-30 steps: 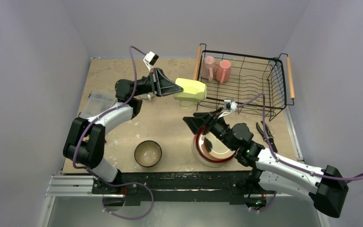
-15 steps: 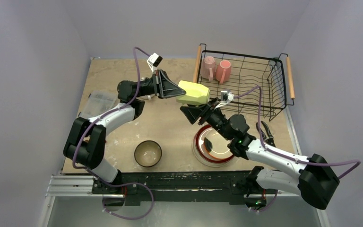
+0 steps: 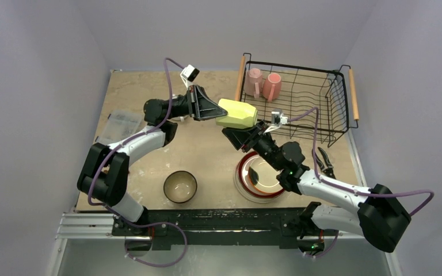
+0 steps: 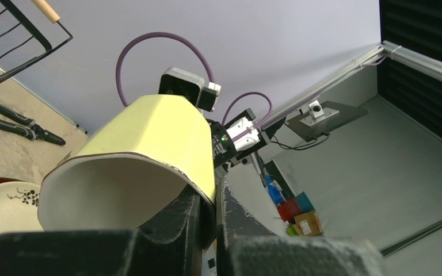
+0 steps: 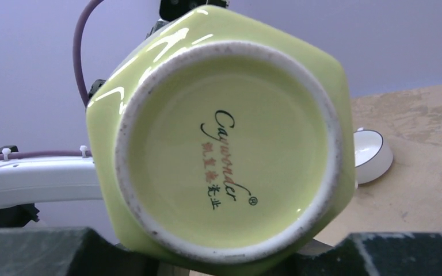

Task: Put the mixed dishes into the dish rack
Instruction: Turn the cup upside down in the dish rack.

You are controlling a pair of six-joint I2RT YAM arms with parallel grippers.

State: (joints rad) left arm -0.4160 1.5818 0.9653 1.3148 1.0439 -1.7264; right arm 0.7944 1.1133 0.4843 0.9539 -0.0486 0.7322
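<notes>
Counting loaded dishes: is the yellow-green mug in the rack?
No, the left gripper holds the mug in the air outside the rack.

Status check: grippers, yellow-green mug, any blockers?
Left gripper shut on yellow-green mug at the rim, mug aloft. Right gripper around its handle, grip unconfirmed. Dish rack just beyond, nothing blocking.

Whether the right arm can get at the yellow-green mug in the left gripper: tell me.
Likely yes. The left gripper pinches only the rim, so the base of the yellow-green mug faces the right gripper with nothing between; its jaws flank the handle, contact unclear.
</notes>
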